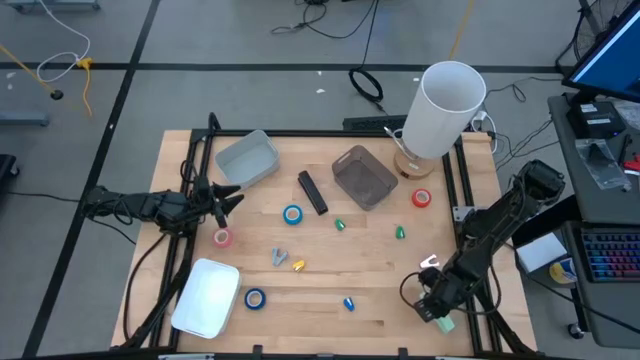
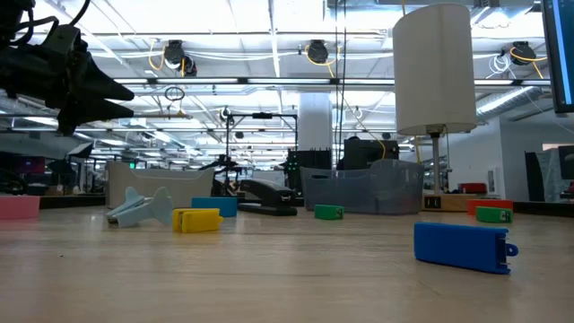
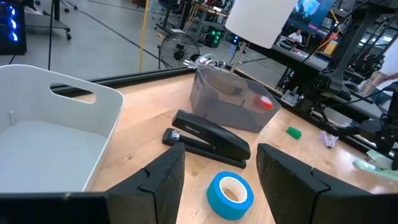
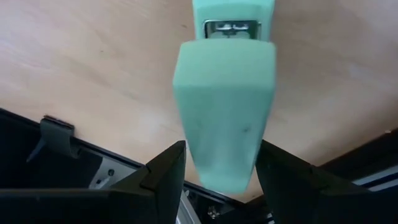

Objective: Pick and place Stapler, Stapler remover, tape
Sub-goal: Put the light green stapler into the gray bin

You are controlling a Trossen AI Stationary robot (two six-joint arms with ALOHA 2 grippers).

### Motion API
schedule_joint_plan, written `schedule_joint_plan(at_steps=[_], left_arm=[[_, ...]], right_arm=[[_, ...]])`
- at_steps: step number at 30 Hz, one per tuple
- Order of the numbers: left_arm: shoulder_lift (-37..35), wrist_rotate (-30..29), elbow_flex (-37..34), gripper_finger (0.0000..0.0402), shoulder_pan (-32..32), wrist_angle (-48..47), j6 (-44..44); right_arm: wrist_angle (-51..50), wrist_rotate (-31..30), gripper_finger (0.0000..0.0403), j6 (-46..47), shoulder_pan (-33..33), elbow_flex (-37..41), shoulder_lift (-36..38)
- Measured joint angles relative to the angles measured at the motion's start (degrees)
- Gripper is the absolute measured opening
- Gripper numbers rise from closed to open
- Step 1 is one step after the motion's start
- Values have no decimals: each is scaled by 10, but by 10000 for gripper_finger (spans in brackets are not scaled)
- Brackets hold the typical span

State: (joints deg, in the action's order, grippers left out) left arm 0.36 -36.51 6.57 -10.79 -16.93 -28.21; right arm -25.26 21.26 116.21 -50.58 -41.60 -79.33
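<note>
My right gripper [image 1: 432, 305] stands at the table's near right corner, part open around a mint-green stapler [image 4: 224, 118]. My left gripper [image 1: 232, 196] is open and raised above the table's left side, beside a grey-blue bin [image 1: 246, 158]. Past its fingers in the left wrist view lie a black stapler [image 3: 208, 140] and a blue tape roll [image 3: 230, 194]. Flat on the wood are also a pink roll [image 1: 222, 237], a second blue roll [image 1: 255, 298] and a red roll [image 1: 421, 199]. Small remover-like pieces lie mid-table: grey [image 1: 279, 257], yellow [image 1: 298, 265], blue [image 1: 348, 303]. My right gripper has the mint-green stapler's rear end [image 4: 219, 168] between its two part-open fingers, not yet gripped, coming from above and pointing down. The stapler's body runs on ahead of the fingers toward the wood. Whether its far end [image 4: 231, 25] rests on the table cannot be told.
A dark grey bin [image 1: 363, 177] stands right of the black stapler, a white bin [image 1: 206, 297] at the near left corner. A tall white lamp [image 1: 440, 110] rises at the far right corner. Small green pieces [image 1: 339, 224] [image 1: 400, 232] and a white one [image 1: 430, 262] lie about.
</note>
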Motion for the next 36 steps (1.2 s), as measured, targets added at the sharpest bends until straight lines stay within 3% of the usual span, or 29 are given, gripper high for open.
schedule_joint_plan(at_steps=[30, 36], left_arm=[[0, 0, 0, 200, 0, 0, 14], [0, 0, 0, 200, 0, 0, 22]], right_arm=[[8, 1, 183, 46, -20, 0, -5], [36, 46, 159, 40, -19, 0, -37]])
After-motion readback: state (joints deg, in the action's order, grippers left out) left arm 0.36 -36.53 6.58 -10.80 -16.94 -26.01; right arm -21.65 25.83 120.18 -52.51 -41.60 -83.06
